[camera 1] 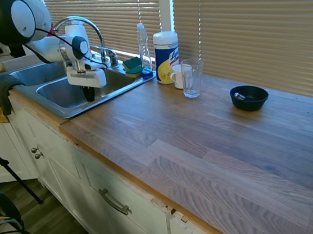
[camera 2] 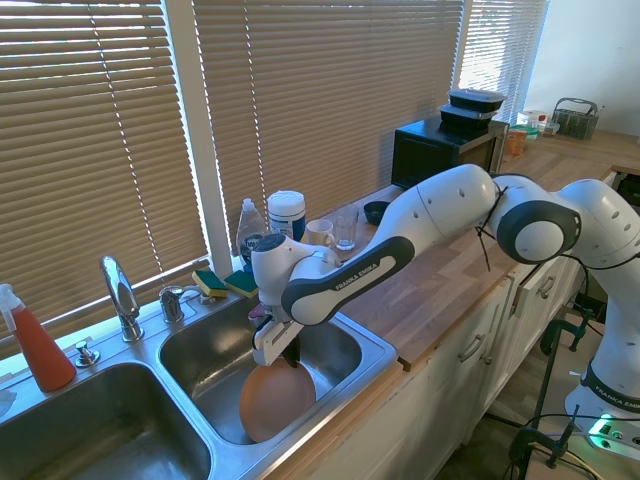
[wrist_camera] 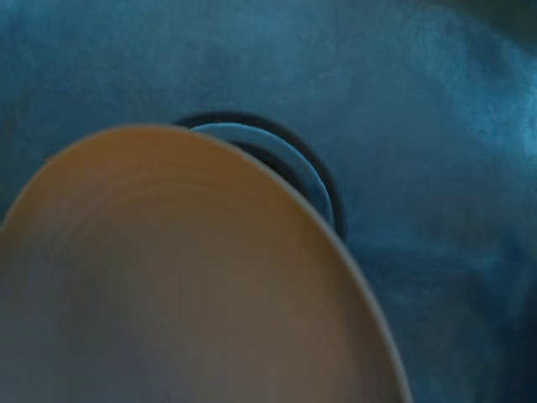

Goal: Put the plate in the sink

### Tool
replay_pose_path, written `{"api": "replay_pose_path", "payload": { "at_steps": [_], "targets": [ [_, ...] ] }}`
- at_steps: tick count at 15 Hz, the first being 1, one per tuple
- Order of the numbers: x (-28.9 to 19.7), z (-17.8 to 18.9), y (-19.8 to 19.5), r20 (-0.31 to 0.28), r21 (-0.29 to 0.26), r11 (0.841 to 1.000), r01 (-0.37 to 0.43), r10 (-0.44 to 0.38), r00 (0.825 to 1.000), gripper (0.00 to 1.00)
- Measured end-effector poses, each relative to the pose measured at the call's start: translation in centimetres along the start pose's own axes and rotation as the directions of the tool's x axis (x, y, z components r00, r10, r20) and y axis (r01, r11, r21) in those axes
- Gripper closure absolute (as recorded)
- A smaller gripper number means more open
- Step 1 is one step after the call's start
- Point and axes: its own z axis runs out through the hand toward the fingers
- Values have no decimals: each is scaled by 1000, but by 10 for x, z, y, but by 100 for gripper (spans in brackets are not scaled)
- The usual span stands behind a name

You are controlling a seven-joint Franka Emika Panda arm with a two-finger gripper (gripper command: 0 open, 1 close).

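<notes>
Plate (camera 2: 277, 402): salmon-orange, round, hanging directly below my hand (camera 2: 290, 362) inside the sink (camera 2: 372, 351), in the basin next to the wooden table (camera 1: 216, 144). It stands on edge, nearly upright, its upper rim caught between my fingers. In the wrist view the plate (wrist_camera: 185, 285) fills the lower part of the picture, with the basin's drain (wrist_camera: 277, 159) showing just past its rim. I cannot tell whether its lower edge touches the basin floor.

Hand: closed on the plate's upper rim, fingers pointing down into the basin, below the level of the sink's rim. In the first exterior view my hand (camera 1: 89, 94) shows as dark fingers dipping into the basin; the plate is hidden there by the basin wall.

Faucet (camera 2: 120, 296): curved, chrome, at the far edge of the sink, between the two basins.

Other items on the table, well apart from my hand: a wipes canister (camera 1: 166, 56), a clear glass (camera 1: 191, 78), a white mug (camera 1: 179, 76) and a small dark blue bowl (camera 1: 249, 97). Sponges (camera 1: 132, 66) and a clear bottle (camera 1: 144, 49) sit at the sink's far corner.
</notes>
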Motion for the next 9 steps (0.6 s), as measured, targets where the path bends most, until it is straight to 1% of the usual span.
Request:
{"api": "replay_pose_path", "payload": {
  "at_steps": [6, 9],
  "targets": [
    [1, -4, -3, -5, 4, 1000, -5, 5, 1000, 0],
    [3, -25, -4, -17, 31, 999, -7, 7, 1000, 0]
  ]
}}
